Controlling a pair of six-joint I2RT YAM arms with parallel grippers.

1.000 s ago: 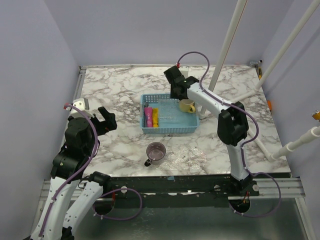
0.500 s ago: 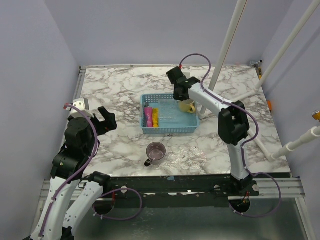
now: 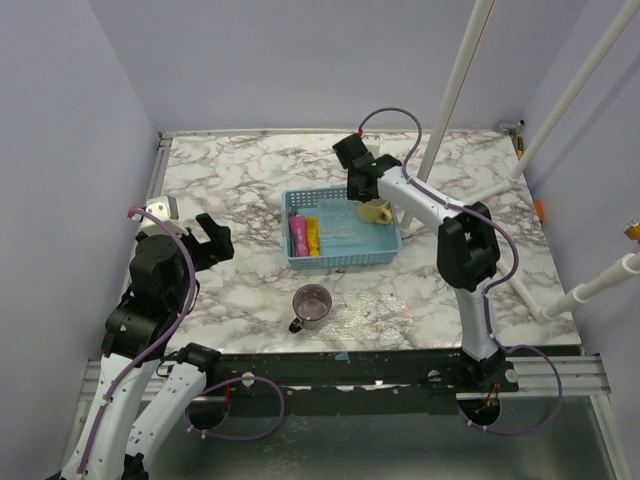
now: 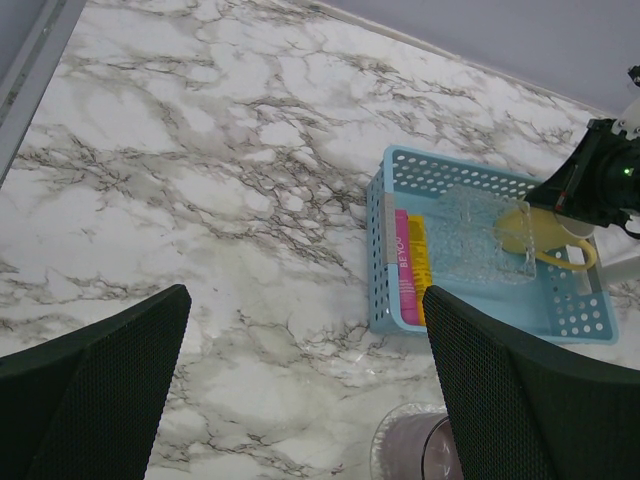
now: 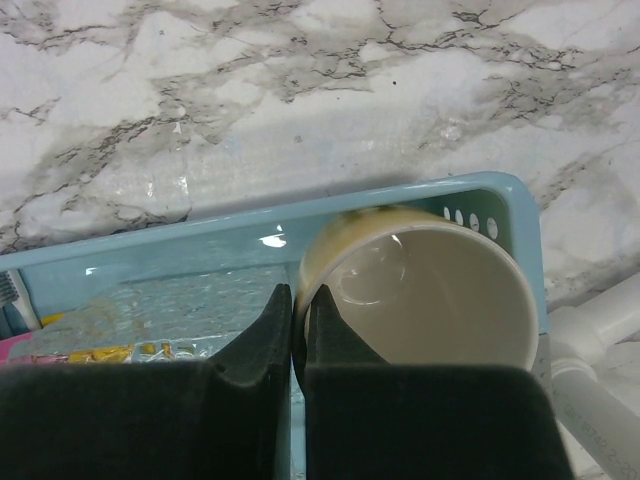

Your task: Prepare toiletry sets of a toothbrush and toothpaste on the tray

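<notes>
While right gripper (image 5: pixel 297 300) pinches mug (image 5: pixel 430 290) rim, pink tube (image 3: pixel 297 236) well left, in tray (image 3: pixel 340 262)

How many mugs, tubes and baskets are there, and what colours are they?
Mugs: 2, the purple mug and the cream mug.
Tubes: 2, the pink tube and the yellow tube.
Baskets: 1, the blue tray.
Total: 5.

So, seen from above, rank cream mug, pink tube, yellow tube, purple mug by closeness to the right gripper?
1. Cream mug, pinched by right gripper.
2. Yellow tube, left in tray.
3. Pink tube, beyond it.
4. Purple mug, outside tray.
</notes>
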